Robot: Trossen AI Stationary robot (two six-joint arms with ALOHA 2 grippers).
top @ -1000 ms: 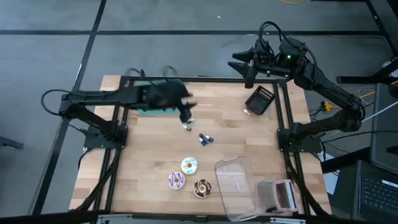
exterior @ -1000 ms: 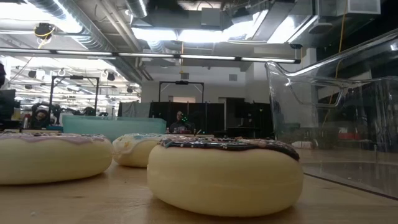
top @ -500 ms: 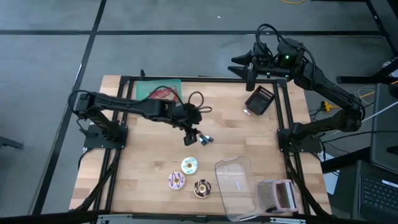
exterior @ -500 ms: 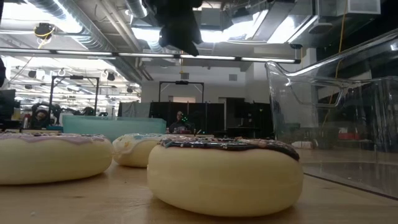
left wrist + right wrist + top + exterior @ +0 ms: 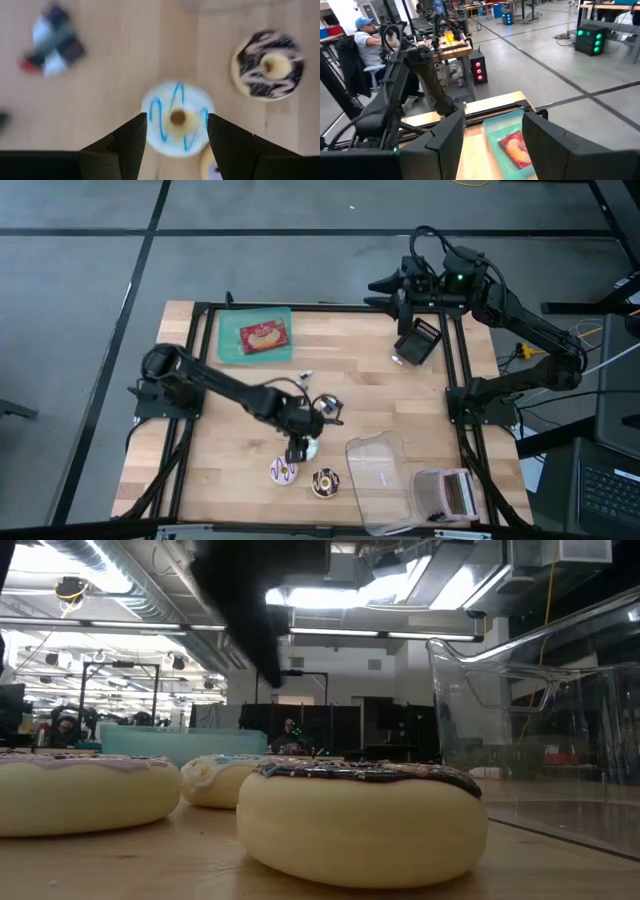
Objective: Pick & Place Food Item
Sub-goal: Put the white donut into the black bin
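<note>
Three donuts lie flat on the wooden table near its front edge: a white one with blue stripes [image 5: 177, 117], a chocolate one [image 5: 269, 65] and a purple one [image 5: 284, 471]. My left gripper [image 5: 176, 117] hangs open above the white donut [image 5: 306, 446], pointing steeply down and clear of it. In the low view it is a dark blur [image 5: 262, 610] well above the donuts. My right gripper [image 5: 385, 285] waits open, raised over the table's far right corner.
A teal tray [image 5: 232, 340] with a red packet [image 5: 263, 335] sits at the far left. A clear plastic container [image 5: 380, 480] stands right of the donuts. Small wrapped items [image 5: 327, 404] lie mid-table and a black object [image 5: 417, 340] lies far right. A seated person [image 5: 362, 40] shows beyond the table.
My left gripper has swung from over the teal tray toward the table's near edge and come down over the white donut, tipping from nearly level to steeply downward. Its fingers have stayed open. The tray and red packet now show uncovered.
</note>
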